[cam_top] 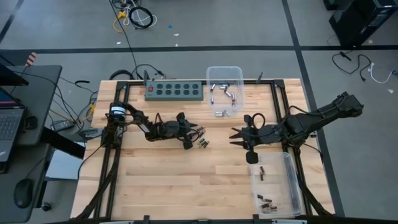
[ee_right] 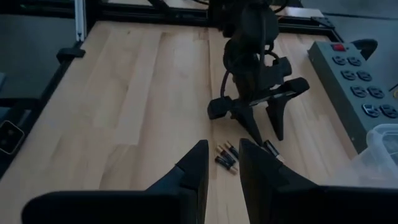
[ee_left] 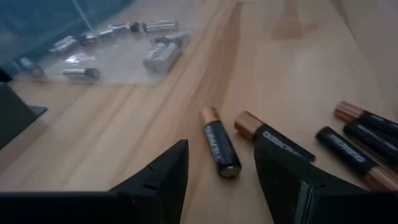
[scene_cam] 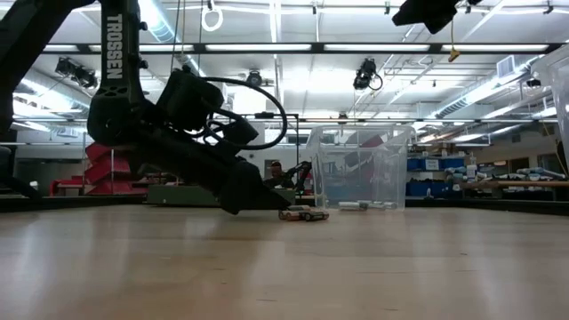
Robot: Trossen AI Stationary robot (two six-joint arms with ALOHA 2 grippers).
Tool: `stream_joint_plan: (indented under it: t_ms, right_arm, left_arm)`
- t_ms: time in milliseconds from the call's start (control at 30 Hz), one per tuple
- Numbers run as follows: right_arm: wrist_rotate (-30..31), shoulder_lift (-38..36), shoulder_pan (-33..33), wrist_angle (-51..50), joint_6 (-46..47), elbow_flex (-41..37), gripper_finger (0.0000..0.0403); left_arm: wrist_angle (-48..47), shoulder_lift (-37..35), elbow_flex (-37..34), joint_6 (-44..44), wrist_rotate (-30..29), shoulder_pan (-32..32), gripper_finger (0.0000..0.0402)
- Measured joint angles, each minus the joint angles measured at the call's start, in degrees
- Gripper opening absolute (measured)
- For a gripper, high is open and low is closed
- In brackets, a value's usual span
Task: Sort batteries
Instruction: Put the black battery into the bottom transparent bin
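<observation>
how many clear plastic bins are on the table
2: one bin at the table's far edge beside the power strip, holding silvery batteries; another bin at the near right corner, holding dark batteries.

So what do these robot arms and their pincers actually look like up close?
Both arms are dark, jointed and slim, with black cables looping along them; one carries white TROSSEN lettering. The left gripper and right gripper each end in two flat, black, wedge-shaped fingers tapering to points.

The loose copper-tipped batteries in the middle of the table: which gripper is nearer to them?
Left. The left gripper is open right at the loose batteries, one lying between its fingers. The right gripper, also open, waits farther off across bare wood.
</observation>
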Motion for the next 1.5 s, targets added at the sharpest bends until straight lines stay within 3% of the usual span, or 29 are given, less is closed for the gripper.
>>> stream_joint_plan:
  t_ms: [267, 833, 1000, 1300, 1500]
  right_arm:
    - [0.0, 3.8, -1.4, 2.1, 0.1, 0.0, 0.0075]
    - [0.0, 4.5, -2.9, 3.6, -0.8, 0.0, 0.0075]
    - [0.0, 4.5, -2.9, 4.9, -1.3, 0.0, 0.0075]
    - [2.0, 4.5, -3.1, 7.9, -4.5, 0.0, 0.0075]
    - [2.0, 4.5, -3.2, 8.2, -5.4, 0.0, 0.0075]
  left_arm:
    - [-0.4, 0.0, 0.0, 1.5, 4.9, 1.9, 0.0184]
    - [1.1, 2.7, 0.2, 1.0, 6.9, 3.0, 0.0169]
    - [0.8, 2.8, 0.2, 1.1, 5.6, 2.9, 0.0132]
    - [1.1, 2.8, 0.2, -0.3, 3.4, 2.9, 0.0022]
    - [2.2, 2.9, 0.1, -0.4, 1.6, 2.5, 0.0014]
